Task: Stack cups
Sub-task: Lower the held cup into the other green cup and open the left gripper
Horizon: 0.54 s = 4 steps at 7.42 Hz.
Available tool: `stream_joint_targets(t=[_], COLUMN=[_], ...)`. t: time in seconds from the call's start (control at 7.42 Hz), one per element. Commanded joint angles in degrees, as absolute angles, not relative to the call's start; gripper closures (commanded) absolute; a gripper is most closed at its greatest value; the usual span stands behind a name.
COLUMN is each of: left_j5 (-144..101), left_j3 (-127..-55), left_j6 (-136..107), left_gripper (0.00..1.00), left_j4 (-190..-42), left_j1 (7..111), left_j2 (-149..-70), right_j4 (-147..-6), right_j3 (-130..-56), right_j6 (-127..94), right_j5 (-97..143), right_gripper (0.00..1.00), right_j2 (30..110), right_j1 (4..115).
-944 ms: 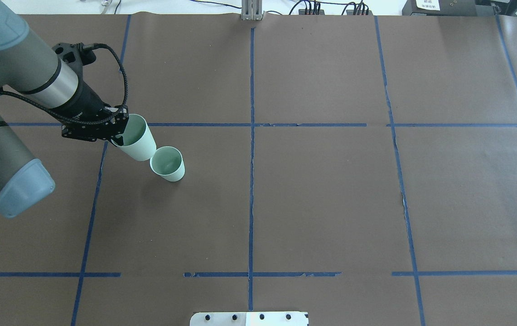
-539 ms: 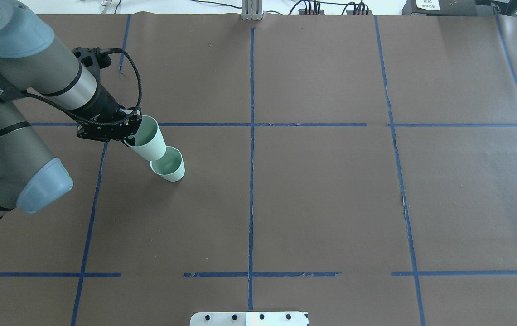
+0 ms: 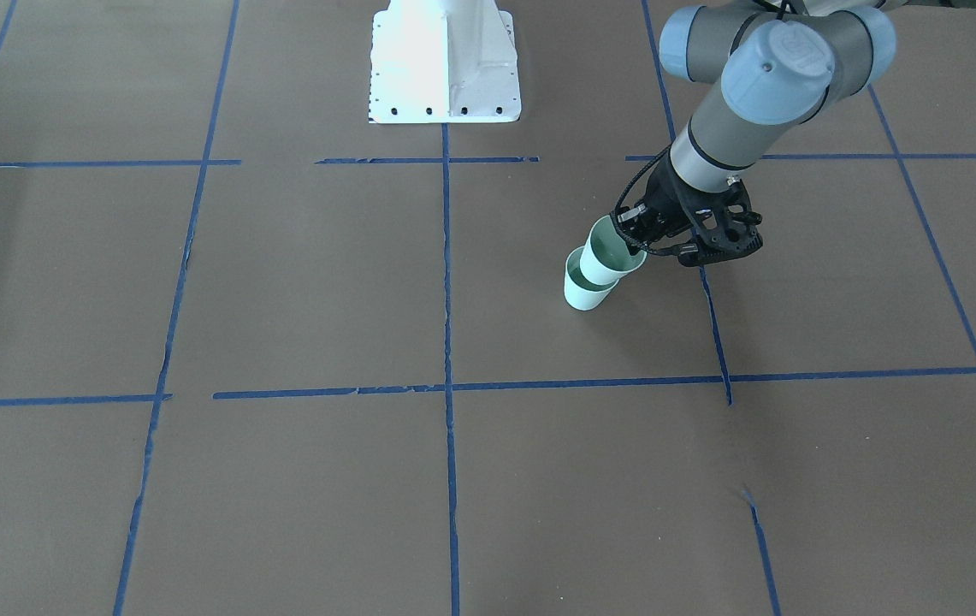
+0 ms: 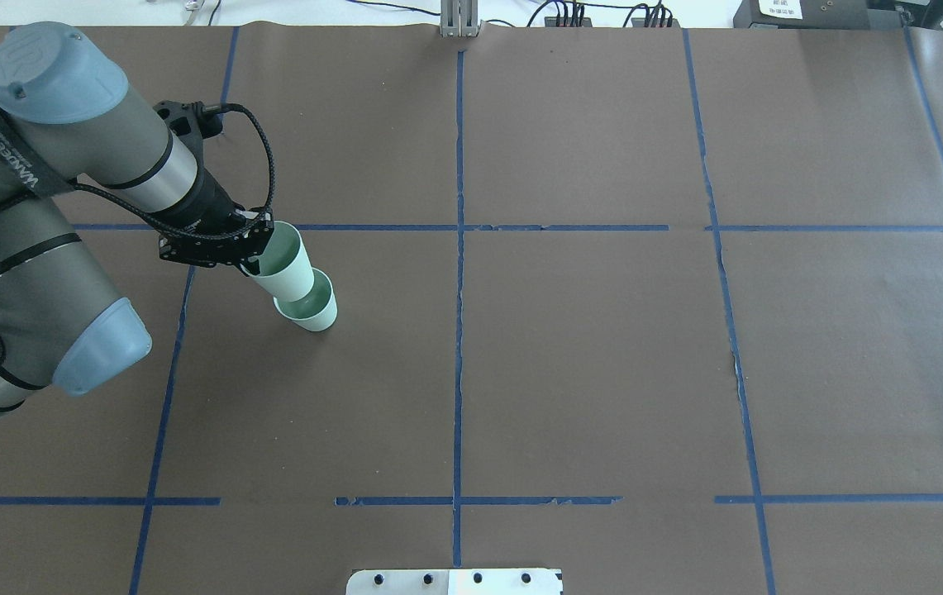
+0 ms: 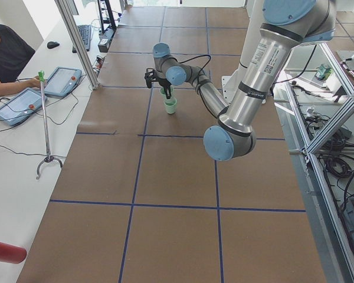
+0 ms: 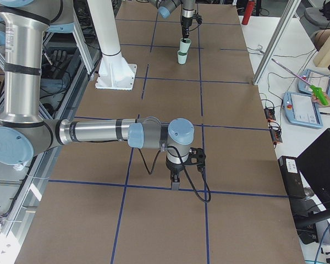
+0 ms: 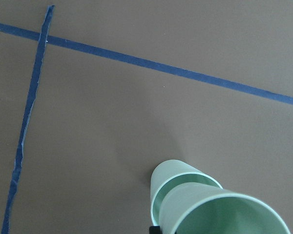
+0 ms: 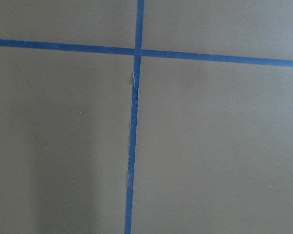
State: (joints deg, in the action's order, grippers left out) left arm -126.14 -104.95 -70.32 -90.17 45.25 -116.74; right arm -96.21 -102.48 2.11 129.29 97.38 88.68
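One pale mint-green cup (image 4: 311, 312) stands upright on the brown table paper, left of centre; it also shows in the front view (image 3: 582, 293). My left gripper (image 4: 254, 248) is shut on the rim of the second cup (image 4: 283, 266) and holds it tilted. Its bottom is at the standing cup's mouth in the front view (image 3: 610, 257). In the left wrist view the held cup (image 7: 219, 212) overlaps the standing cup (image 7: 162, 179). My right gripper (image 6: 175, 184) points down close to the table, far from the cups; I cannot tell whether it is open or shut.
The white robot base (image 3: 445, 60) stands at the table's robot-side edge. Blue tape lines (image 4: 459, 248) divide the brown paper into squares. An operator (image 5: 3, 47) with tablets sits beyond the table's far side.
My left arm has moved right and a little toward the robot with the held cup. The cup was beside the standing cup and now overlaps its mouth. The standing cup has not moved.
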Motion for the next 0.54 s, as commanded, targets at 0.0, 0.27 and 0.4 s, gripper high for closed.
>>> stream_joint_targets(t=[0.0, 0.27, 0.4], left_j5=[-126.1, -126.1, -126.0], left_j3=[-104.1, -104.0, -104.1], left_j6=[-70.3, -70.2, -69.7], left_gripper=[1.00, 0.98, 0.01], left_j4=[-90.9, -91.0, -91.5], left_j1=[44.7, 44.6, 44.5], left_j2=[-117.0, -117.0, -116.7], right_j4=[-96.2, -96.2, -96.2], right_j3=[-102.5, -102.5, -102.5], right_j6=[2.1, 2.1, 2.1], right_j5=[129.3, 129.3, 129.3], right_gripper=[0.00, 0.00, 0.00], right_j2=[97.4, 97.4, 97.4], right_j1=[88.7, 88.7, 88.7])
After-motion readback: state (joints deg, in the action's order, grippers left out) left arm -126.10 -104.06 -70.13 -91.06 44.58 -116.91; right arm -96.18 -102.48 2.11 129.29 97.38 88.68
